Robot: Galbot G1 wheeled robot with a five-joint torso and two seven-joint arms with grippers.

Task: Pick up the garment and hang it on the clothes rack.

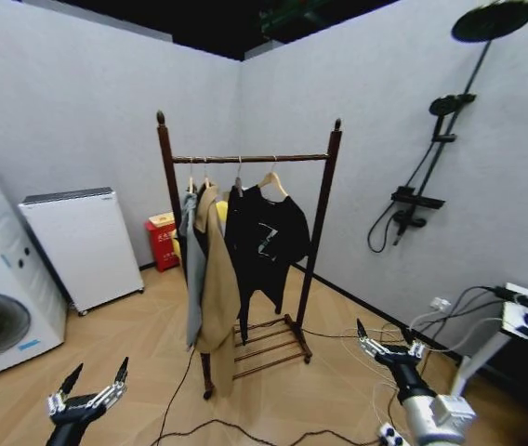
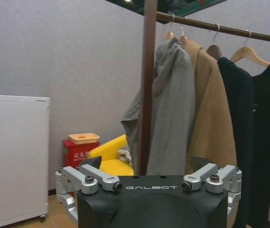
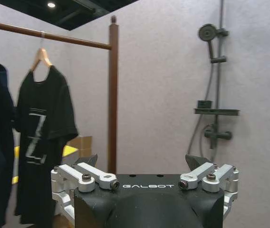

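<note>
Nearest, the left gripper [image 1: 92, 386] and the right gripper [image 1: 382, 347] hover well above the floor, both with fingers spread and empty. Loose cables [image 1: 245, 429] lie between them and the clothes rack [image 1: 245, 158]. On its rail hangs the garment [image 1: 238, 243], long and black, between the tan coat [image 1: 216, 279] and the printed T-shirt [image 1: 278, 237]. Driving in, the wheels may snag those cables; reaching, a gripper could catch the wrong neighbouring piece.
</note>
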